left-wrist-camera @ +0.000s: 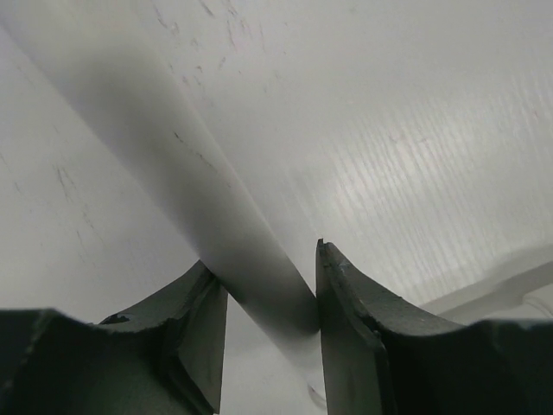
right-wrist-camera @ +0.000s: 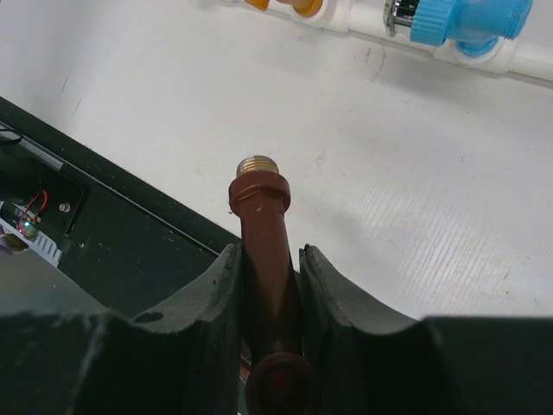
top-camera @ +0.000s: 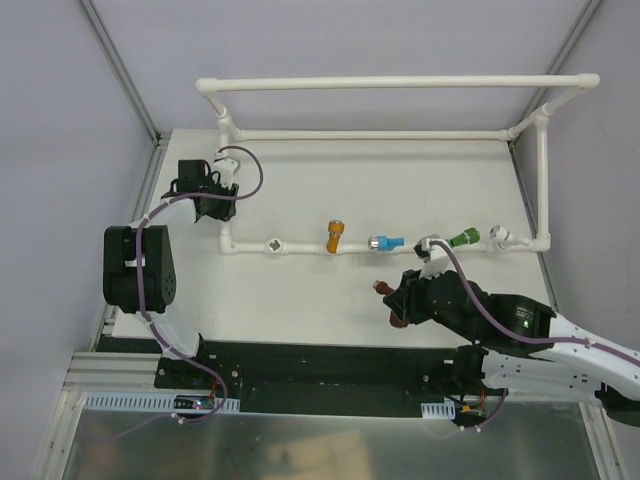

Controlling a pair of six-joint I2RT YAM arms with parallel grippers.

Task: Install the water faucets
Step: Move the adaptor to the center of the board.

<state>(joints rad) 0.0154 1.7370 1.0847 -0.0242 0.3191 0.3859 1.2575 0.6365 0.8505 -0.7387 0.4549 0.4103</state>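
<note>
Brown faucet (right-wrist-camera: 259, 216), threaded metal end forward, pinched in the right pincer (right-wrist-camera: 269, 252) above the bench (top-camera: 300, 190), short of the empty fitting (top-camera: 274, 244). Left pincer (left-wrist-camera: 266, 258) pinches the pipe frame (left-wrist-camera: 173, 156). Risk: misaligned threads may cross-thread or shove the frame.

A white pipe (left-wrist-camera: 164, 138) runs diagonally from the upper left down between the two dark fingers (left-wrist-camera: 354, 320) of the left hand (left-wrist-camera: 263, 259), filling the gap and touching both. Beneath lies the white counter (left-wrist-camera: 406, 130). Another white pipe section (left-wrist-camera: 505, 290) crosses at lower right.
</note>
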